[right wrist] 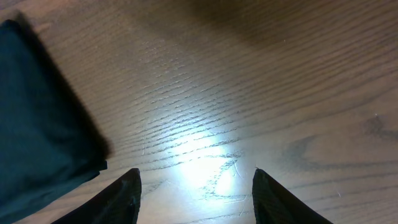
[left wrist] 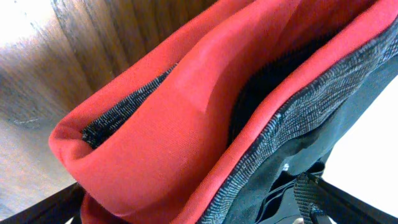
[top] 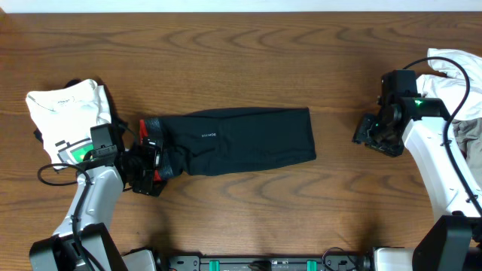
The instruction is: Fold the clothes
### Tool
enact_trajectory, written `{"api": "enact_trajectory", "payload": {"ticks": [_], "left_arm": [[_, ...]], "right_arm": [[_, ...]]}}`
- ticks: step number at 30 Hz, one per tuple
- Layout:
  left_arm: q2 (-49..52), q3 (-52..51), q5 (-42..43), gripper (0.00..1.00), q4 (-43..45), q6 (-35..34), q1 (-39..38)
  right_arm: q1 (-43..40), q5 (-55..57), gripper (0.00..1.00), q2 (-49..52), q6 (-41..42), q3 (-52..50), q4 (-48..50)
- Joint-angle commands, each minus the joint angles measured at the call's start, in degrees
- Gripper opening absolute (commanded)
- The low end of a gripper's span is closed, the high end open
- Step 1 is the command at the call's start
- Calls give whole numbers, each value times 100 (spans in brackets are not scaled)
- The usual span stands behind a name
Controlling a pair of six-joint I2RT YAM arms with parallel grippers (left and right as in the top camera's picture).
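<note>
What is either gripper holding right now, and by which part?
Nothing is clamped. The left gripper stands wide open around the red waistband of the trousers; the right gripper is open over bare table.

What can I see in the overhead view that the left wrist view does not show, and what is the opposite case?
Only the overhead view shows the whole black trousers lying across the table, the white T-shirt at the left edge, and the right hand apart from the trousers. Only the left wrist view shows the red inner lining of the waistband from close, with the grey woven band beside it. Both show the waistband end at the left hand.
</note>
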Motion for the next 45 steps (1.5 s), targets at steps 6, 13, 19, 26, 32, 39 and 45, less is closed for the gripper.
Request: {"api": "enact_trajectory", "payload": {"ticks": [6,13,19,26,32,39,45], "left_arm": [[63,-284,-197,98,195,-557,24],[83,-579,-229,98,599,-953,24],[83,-597,-855,98,748,-1340,24],[83,-597,-1370,71,909,-1357,24],[83,-597,-1742,35,1021,-852,24],[52,-592,-1648,6,1834,640,24],[-273,-280,-1196,6,1910,1766,24]], "right_arm": [[94,-72,56,4,-92,-17,2],[92,-90,55,4,-90,-17,7],[92,-90,56,4,-92,-17,-2],[92,-90,55,4,-90,-17,-2],[92,-92,55,4,-90,-17,-4],[92,-114,55,4,-90,-17,-28],[92,-114,56,4,-90,-17,-52]]}}
